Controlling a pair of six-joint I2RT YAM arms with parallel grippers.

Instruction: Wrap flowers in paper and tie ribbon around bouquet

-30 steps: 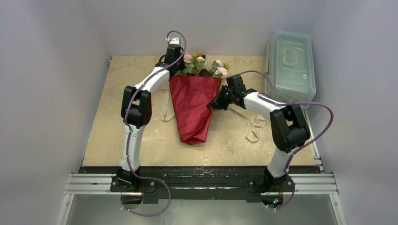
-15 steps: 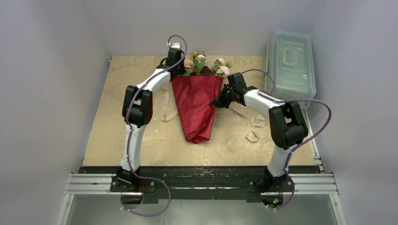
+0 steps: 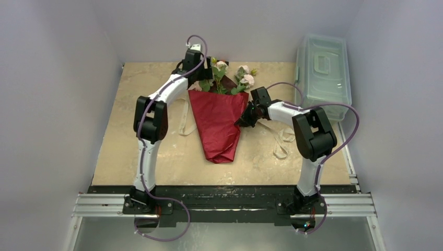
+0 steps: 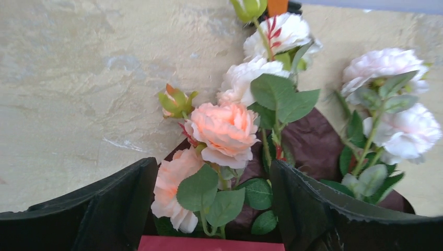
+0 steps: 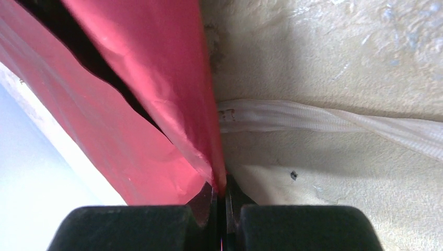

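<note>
The paper cone is laid mid-frame on the table, flowers at its upper end. Over the blooms the left end effector is spread open; the paper's right edge is pinched by the right end effector, ribbon beside it.

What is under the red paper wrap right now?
The ribbon passes beneath the paper, showing on both sides; its middle stretch is covered. The flowers stick out at the top, their lower stems hidden inside.
</note>
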